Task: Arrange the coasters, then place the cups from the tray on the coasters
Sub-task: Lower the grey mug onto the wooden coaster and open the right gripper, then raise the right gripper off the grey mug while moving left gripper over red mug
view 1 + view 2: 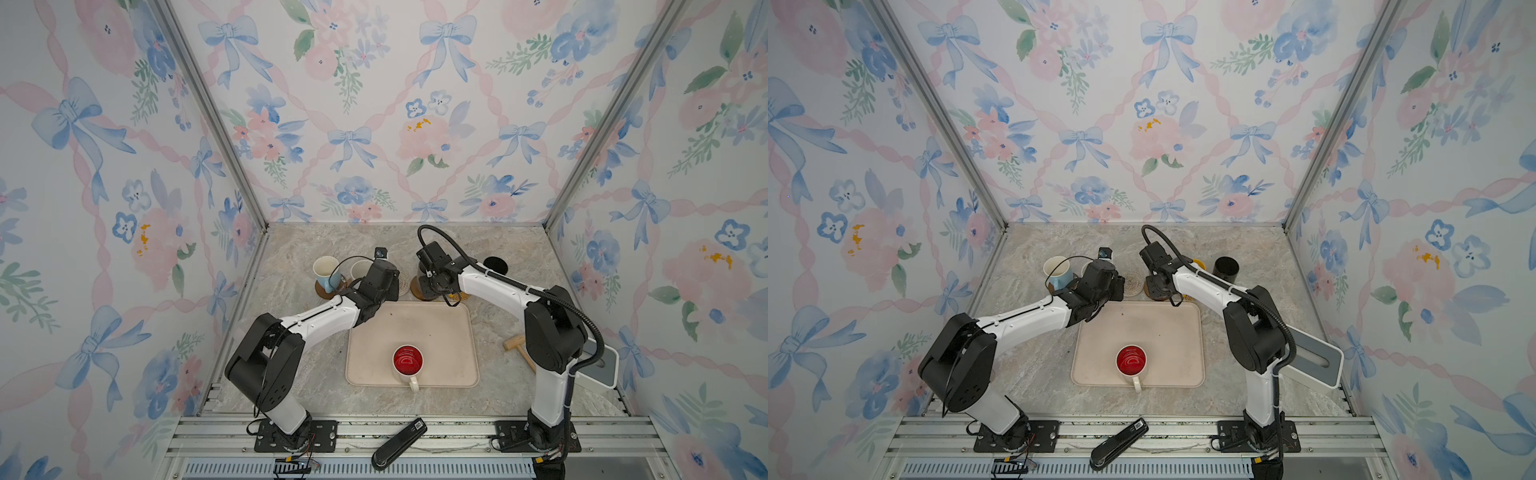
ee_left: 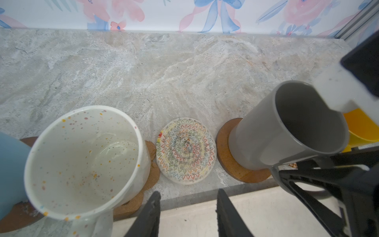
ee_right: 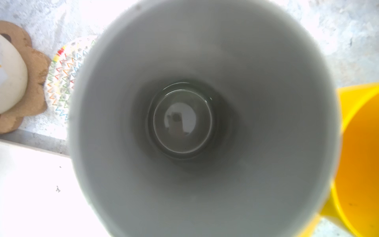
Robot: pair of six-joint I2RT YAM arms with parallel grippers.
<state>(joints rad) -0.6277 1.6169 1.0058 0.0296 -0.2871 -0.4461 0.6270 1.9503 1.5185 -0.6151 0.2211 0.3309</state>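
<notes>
Tray (image 1: pixel 440 328) at lower middle of both top views held only the white mug (image 1: pixel 408 360), red inside. Beyond it, the left gripper (image 2: pixel 188 192) hung with jaws apart and empty, facing the bare woven coaster (image 2: pixel 185 150), probably kept free for that mug. Further right, the right gripper (image 1: pixel 432 289) met the grey mug (image 2: pixel 287 127), upright on its wooden coaster (image 2: pixel 227 156); whether its jaws gripped, I could not tell.

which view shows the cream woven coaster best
Left wrist view: the cream woven coaster lies whole, stitching clear. The right wrist view shows only an edge behind the grey mug; both top views show it tiny.
</notes>
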